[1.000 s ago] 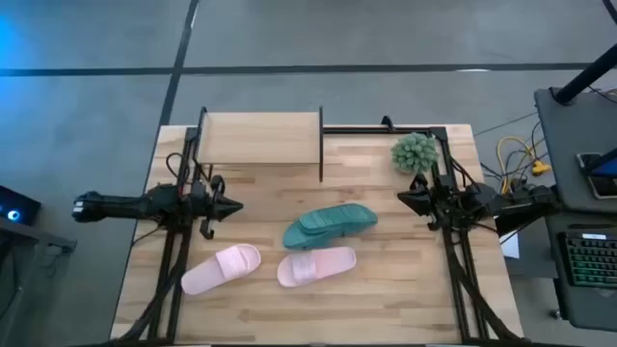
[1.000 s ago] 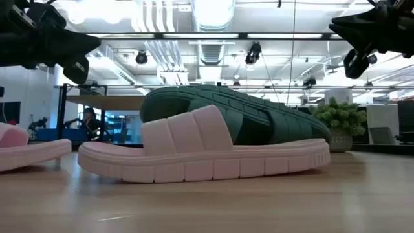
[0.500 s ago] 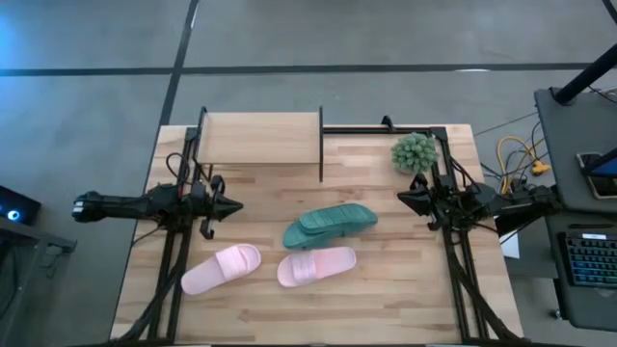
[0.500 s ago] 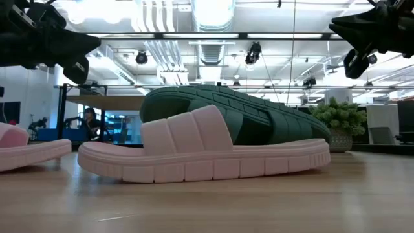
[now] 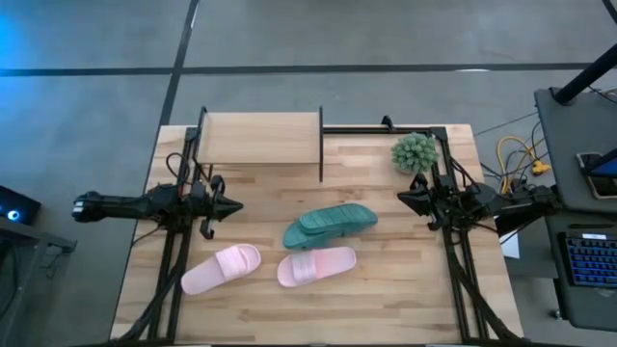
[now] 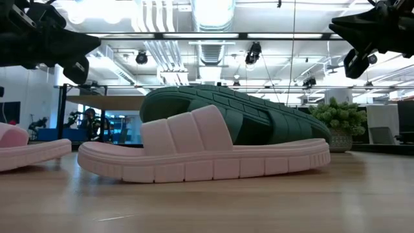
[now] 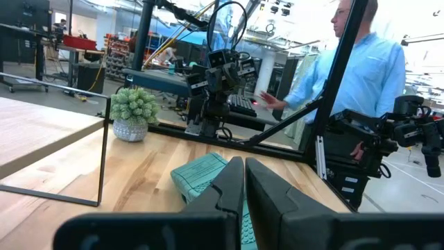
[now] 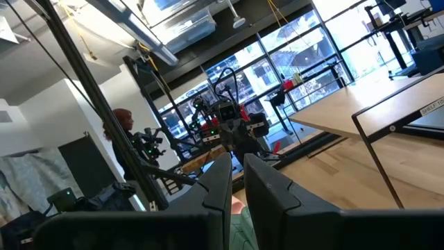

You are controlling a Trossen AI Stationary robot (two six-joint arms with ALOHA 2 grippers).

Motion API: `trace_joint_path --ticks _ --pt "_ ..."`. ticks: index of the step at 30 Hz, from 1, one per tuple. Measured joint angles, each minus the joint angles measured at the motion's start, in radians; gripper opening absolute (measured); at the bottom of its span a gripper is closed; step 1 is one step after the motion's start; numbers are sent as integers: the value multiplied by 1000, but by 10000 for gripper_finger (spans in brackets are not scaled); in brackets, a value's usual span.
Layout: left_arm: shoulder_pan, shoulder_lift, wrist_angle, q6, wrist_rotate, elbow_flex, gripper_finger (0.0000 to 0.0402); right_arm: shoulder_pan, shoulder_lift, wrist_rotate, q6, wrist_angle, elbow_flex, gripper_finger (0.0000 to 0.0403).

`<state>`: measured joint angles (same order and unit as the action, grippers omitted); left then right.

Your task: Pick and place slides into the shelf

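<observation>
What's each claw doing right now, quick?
Left claw: shut, empty, at the table's left edge.
Right claw: shut, empty, at the right edge.

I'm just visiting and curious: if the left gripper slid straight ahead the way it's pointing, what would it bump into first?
Probably the stacked teal slides. The left gripper points across the table toward them, and its wrist view shows them just beyond its shut fingertips, though it may pass above.
</observation>
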<state>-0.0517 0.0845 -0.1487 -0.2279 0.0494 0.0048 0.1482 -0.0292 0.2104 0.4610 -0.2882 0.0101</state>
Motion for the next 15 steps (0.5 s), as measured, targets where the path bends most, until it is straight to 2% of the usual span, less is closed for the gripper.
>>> trace_joint_path --ticks 15 --pt "0 0 0 0 0 0 2 0 0 0 0 0 0 34"
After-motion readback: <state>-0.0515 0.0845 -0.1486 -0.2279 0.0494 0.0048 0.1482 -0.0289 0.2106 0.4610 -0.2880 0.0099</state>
